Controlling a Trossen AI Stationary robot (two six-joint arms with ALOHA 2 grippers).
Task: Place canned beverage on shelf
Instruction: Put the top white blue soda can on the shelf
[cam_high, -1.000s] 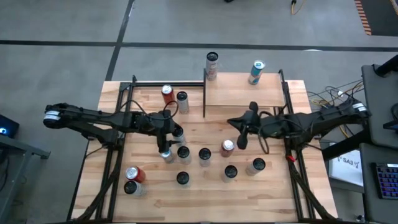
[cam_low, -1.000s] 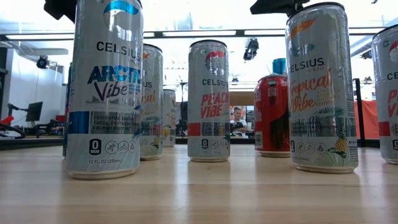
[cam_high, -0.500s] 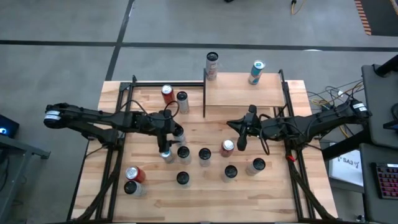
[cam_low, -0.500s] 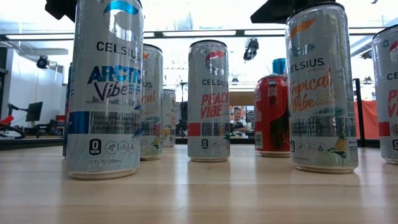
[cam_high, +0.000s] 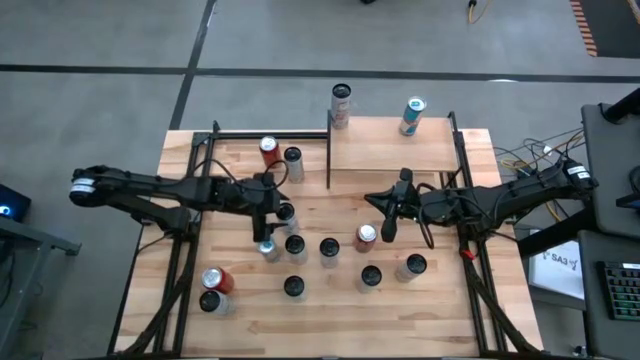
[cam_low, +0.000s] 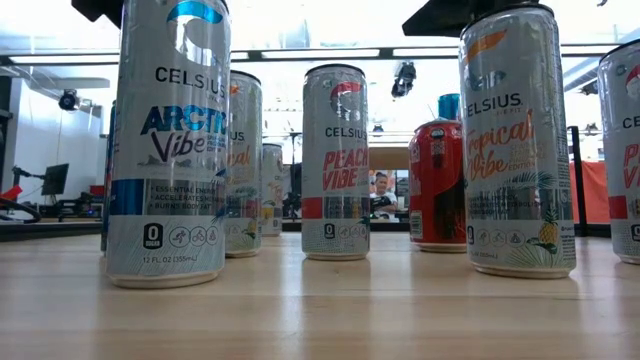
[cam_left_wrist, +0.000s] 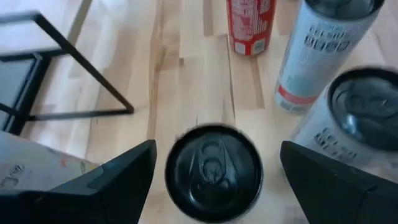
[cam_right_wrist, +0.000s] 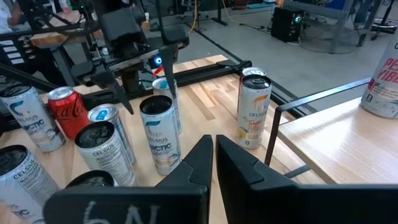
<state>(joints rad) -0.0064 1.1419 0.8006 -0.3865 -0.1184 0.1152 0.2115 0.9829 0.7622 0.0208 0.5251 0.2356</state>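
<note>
Overhead, the left gripper (cam_high: 266, 218) sits over a cluster of cans at mid-table, its fingers spread wide on either side of one upright can (cam_high: 267, 248) without visibly touching it. The left wrist view confirms this: the dark-lidded can (cam_left_wrist: 213, 172) stands between the two dark fingers (cam_left_wrist: 115, 180), a gap showing on each side, pull-tab facing up. That view alone also shows a red can (cam_left_wrist: 250, 25) and two silver cans beyond it.

The right gripper (cam_high: 388, 215) hovers beside a red can (cam_high: 366, 237), fingers pressed together and holding nothing; the right wrist view shows the closed fingertips (cam_right_wrist: 214, 155) meeting, with several cans standing ahead.

The shelf (cam_high: 392, 148) lies at the table's far edge, right of centre, long axis running left to right. Two cans stand on its far edge, one with a dark lid (cam_high: 341, 104) and one teal-topped (cam_high: 412, 116).

The low view shows labelled cans, Arctic Vibe (cam_low: 170, 145) nearest, all upright.
</note>
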